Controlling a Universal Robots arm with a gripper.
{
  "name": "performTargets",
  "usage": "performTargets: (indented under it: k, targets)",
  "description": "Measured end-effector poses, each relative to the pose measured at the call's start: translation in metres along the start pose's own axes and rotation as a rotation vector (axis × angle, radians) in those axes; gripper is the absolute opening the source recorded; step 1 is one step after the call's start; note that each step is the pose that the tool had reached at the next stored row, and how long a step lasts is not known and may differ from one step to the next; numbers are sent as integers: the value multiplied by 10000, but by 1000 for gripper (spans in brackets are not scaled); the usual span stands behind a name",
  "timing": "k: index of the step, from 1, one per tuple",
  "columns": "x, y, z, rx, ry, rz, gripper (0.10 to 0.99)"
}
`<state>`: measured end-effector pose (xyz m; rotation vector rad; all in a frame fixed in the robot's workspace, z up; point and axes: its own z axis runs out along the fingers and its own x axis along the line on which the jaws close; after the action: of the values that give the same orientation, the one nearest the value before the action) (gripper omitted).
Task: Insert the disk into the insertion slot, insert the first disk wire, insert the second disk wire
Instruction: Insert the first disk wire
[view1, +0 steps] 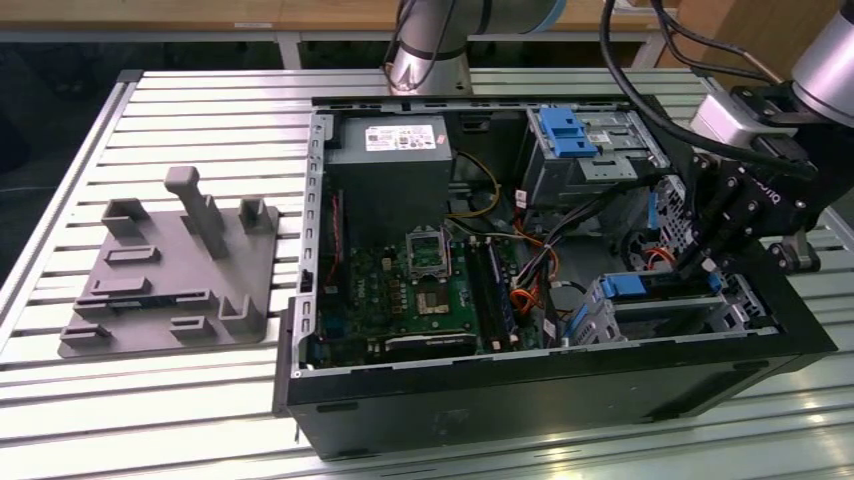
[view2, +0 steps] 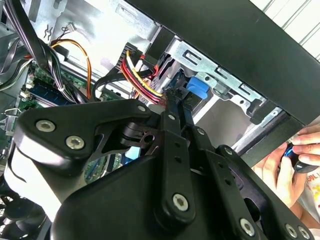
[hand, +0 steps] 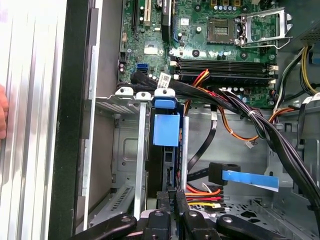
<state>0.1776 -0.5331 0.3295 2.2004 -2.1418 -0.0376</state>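
Right now my black metal gripper (view1: 694, 265) is down inside the open black computer case (view1: 534, 385), which sits on the silver slatted worktop (view1: 200, 120). The flat grey disk in its bright blue plastic frame (hand: 166, 129) is already sitting in the low silver metal slot (hand: 125, 107). That slot is at the corner of the case on the exterior view's right. The jaws are together, and their tips are right beside the end of the red, yellow and black wire bundle (hand: 202, 192). I cannot tell if they pinch its plug.

What could go wrong? I think the plug could meet the back of the disk crooked. Then a push would bend it or jam it. The wires look stiff and crowded, so they could tug the plug sideways. A loose black wire with a blue tag (hand: 227, 176) lies just beside the jaws and could get caught. The thick black bunch of cables (hand: 270, 135) hangs near my arm and could snag too. A person's hand (view2: 297, 155) is close to the outside wall of the case, so a bump there would worry me most.
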Motion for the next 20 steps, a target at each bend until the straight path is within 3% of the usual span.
performTargets:
  k: [7, 8, 9, 11, 12, 13, 20]
  targets:
    - [15, -8, 42, 0, -8, -1, 176]
    - [16, -7, 42, 0, -7, -1, 231]
    - [16, -7, 37, 0, -3, 0, 231]
    - [17, -5, 7, 0, -1, 0, 353]
    - [18, -2, -26, 0, 3, 0, 353]
    - [18, 0, -57, 0, 4, 1, 416]
    - [15, 21, -377, 0, 2, 0, 416]
